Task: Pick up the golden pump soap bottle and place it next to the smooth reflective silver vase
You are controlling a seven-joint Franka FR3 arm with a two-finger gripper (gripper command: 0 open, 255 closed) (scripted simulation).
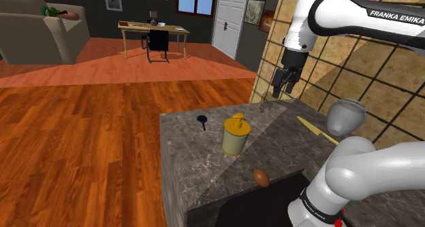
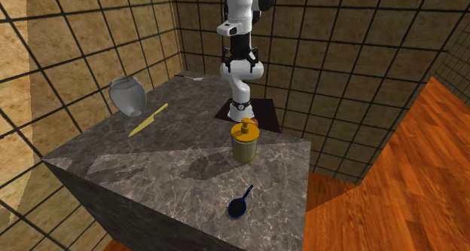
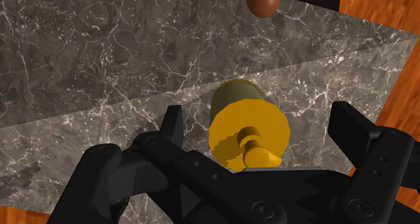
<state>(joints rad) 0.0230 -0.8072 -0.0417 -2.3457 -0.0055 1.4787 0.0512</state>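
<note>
Nothing is done yet. The golden soap bottle [image 1: 235, 135] stands upright and untouched on the counter [image 1: 204, 171], with the silver vase [image 1: 345, 115] well apart from it. The gripper [image 1: 285, 82] hangs above the bottle, fingers spread and empty. Descending, grasping and carrying all remain.

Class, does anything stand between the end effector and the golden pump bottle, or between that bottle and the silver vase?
Nothing visible separates the open end effector from the golden pump bottle. A yellow knife lies flat on the counter between bottle and silver vase, close to the vase.
</note>
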